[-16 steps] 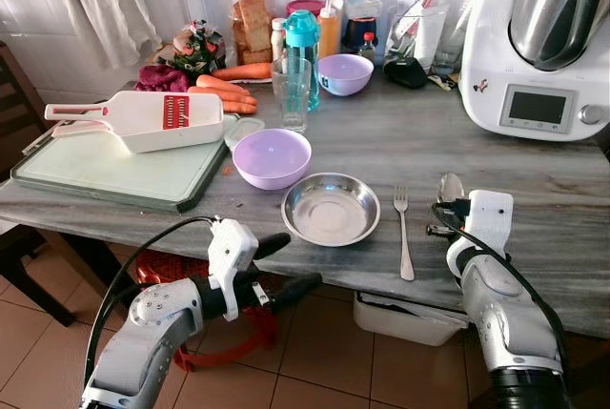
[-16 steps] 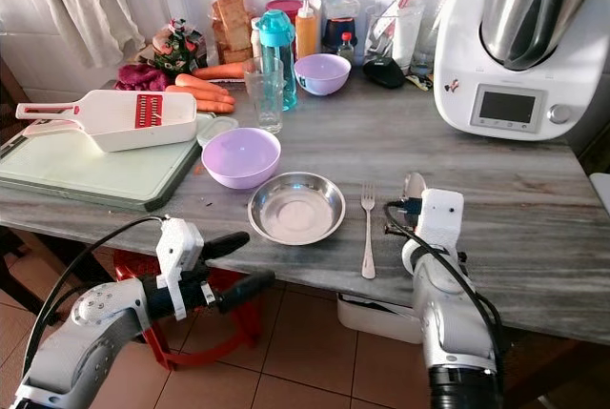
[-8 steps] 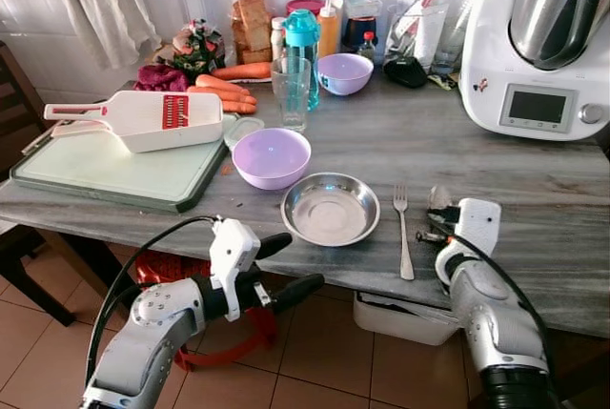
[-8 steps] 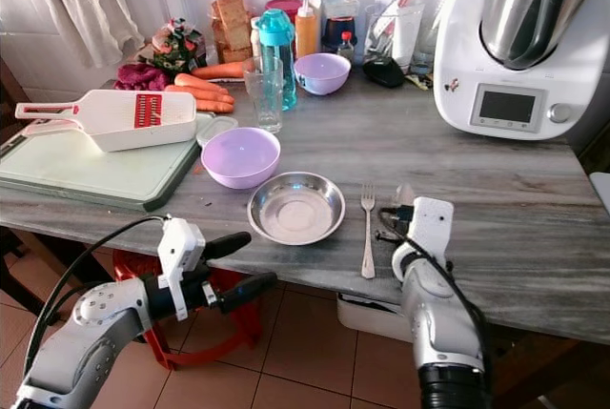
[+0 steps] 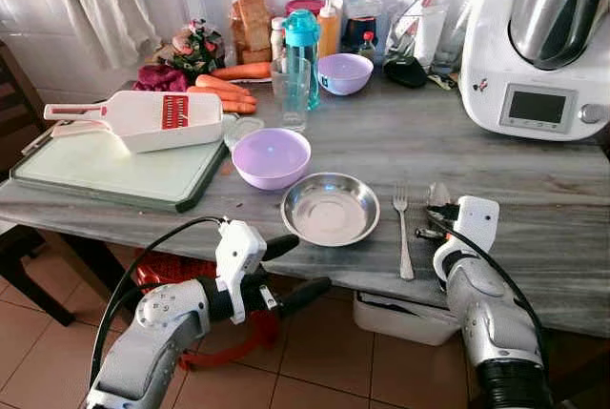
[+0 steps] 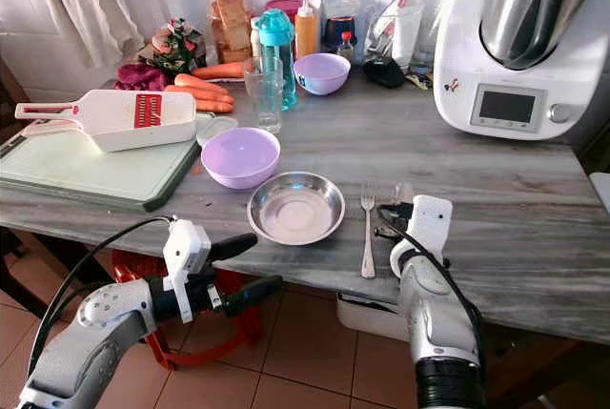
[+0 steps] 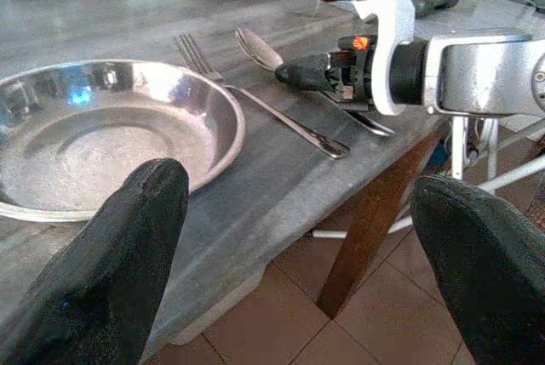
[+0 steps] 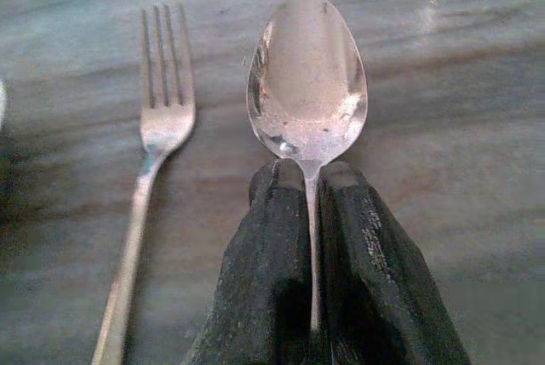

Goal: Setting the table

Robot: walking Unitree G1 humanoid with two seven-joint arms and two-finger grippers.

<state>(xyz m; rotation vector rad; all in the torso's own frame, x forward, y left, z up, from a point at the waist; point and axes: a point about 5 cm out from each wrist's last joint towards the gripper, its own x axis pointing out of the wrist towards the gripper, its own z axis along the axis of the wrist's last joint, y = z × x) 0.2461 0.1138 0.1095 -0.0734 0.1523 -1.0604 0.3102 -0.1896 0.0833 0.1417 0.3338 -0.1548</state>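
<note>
A steel plate [image 5: 331,209] sits near the table's front edge, and a fork [image 5: 403,233] lies just to its right. My right gripper [image 5: 429,228] is shut on the handle of a spoon [image 8: 306,76], whose bowl points away from me. It holds the spoon low over the table, parallel to the fork and just to its right. The left wrist view shows the spoon [image 7: 255,46] at table level; whether it touches the table I cannot tell. My left gripper [image 5: 310,262] is open and holds nothing, just beyond the table edge in front of the plate.
A lilac bowl [image 5: 272,156] stands behind the plate. A cutting board [image 5: 114,166] with a white slicer [image 5: 143,118] fills the left. A glass [image 5: 291,92], a teal bottle [image 5: 303,47], carrots and jars line the back. A white kitchen machine [image 5: 538,42] stands back right.
My right gripper has carried the spoon left and down, closer to the fork. The left arm has drifted slightly to the right.
</note>
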